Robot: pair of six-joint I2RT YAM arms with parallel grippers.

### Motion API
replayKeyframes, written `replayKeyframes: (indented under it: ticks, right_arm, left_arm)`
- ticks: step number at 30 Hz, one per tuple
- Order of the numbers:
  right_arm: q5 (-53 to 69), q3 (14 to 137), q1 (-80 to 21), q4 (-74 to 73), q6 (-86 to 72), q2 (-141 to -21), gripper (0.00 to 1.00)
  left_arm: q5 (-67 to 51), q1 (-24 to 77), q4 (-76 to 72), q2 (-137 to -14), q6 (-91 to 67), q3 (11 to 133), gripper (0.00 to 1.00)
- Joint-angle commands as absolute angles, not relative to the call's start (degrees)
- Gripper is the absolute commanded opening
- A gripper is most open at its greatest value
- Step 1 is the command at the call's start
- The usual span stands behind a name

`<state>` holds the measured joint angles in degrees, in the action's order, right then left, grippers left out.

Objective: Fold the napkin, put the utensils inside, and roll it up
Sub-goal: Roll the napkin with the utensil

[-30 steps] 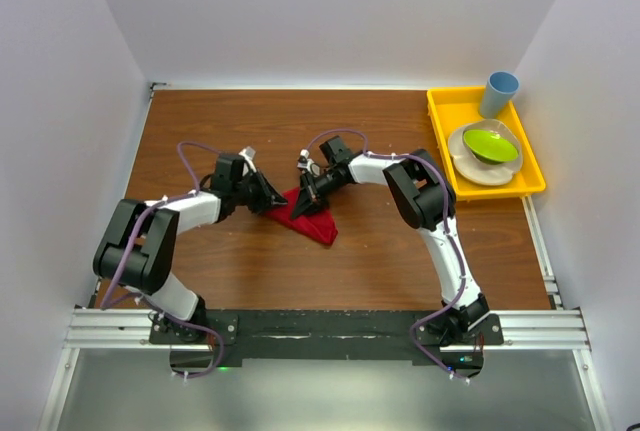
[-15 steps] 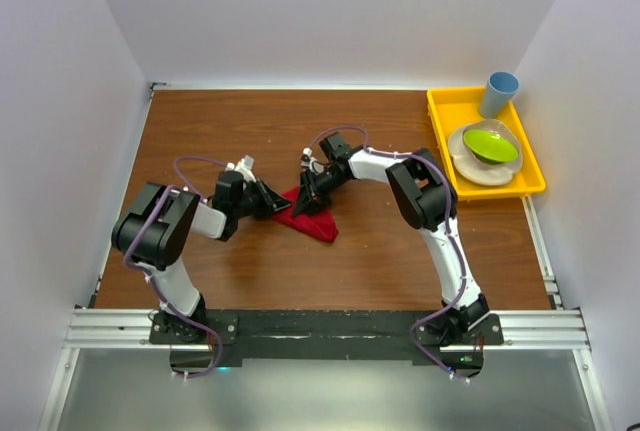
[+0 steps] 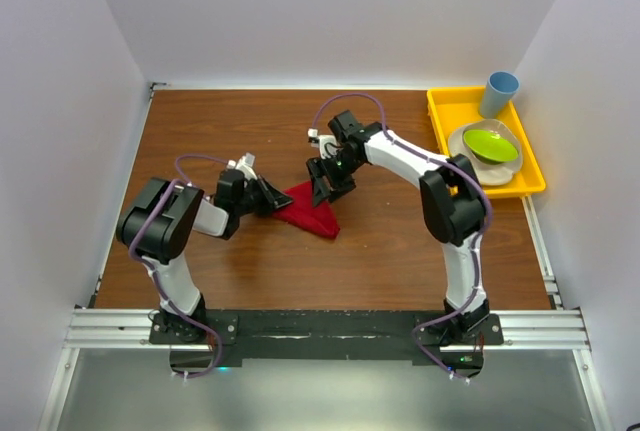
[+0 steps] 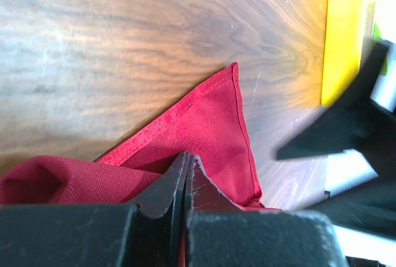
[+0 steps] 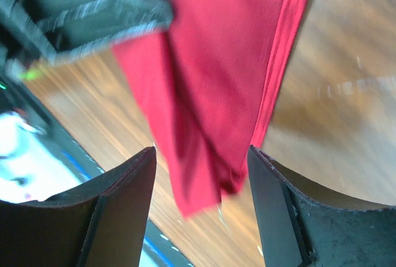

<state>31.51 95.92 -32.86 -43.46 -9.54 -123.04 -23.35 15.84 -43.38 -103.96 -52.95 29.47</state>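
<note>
"What's the left gripper (image 3: 271,197) doing?"

"It's low over the table (image 3: 400,251) with its fingers pressed tight together. They pinch the left edge of the napkin (image 3: 312,215), where the cloth bunches up."

"And the napkin itself?"

"It's red, folded into a rough triangle, and lies on the wood near the middle between the two arms. One corner points toward the near right."

"What about the right gripper (image 3: 324,181)?"

"It hangs just over the napkin's far corner with its jaws apart and nothing between them. From here I can't tell whether a finger touches the cloth."

"What's further right?"

"There's a yellow tray (image 3: 437,116) in the far right corner. A blue cup (image 3: 500,93) stands at its far end, and nearer is a green bowl (image 3: 490,144) sitting in a white dish (image 3: 468,163)."
</note>
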Motion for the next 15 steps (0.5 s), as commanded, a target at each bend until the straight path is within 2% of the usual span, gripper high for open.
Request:
replayKeyframes:
  ticks: [1,6,11,13,15]
  right_arm:
    - [21.90,88.62,-36.03,-41.94,-0.35,-113.57,0.65]
    - [19.17,81.04,-39.81,-35.69,-1.93,-107.32,0.65]
    - [15.74,79.63,-41.40,-34.19,-1.49,-109.15,0.64]
    - [13.98,80.59,-41.31,-34.80,-2.02,-110.30,0.60]
    - [10.21,80.86,-41.13,-35.59,-3.94,-111.71,0.47]
  left_arm:
    - [-16.26,15.73,-25.68,-108.90,-48.34,29.26,0.00]
    - [-17.05,15.73,-23.47,-108.81,-48.78,30.67,0.00]
    - [-17.40,15.73,-21.62,-109.16,-48.43,31.82,0.00]
    - [-17.40,15.64,-21.10,-109.25,-48.25,32.17,0.00]
    - [-17.49,15.64,-20.57,-109.51,-47.99,32.61,0.00]
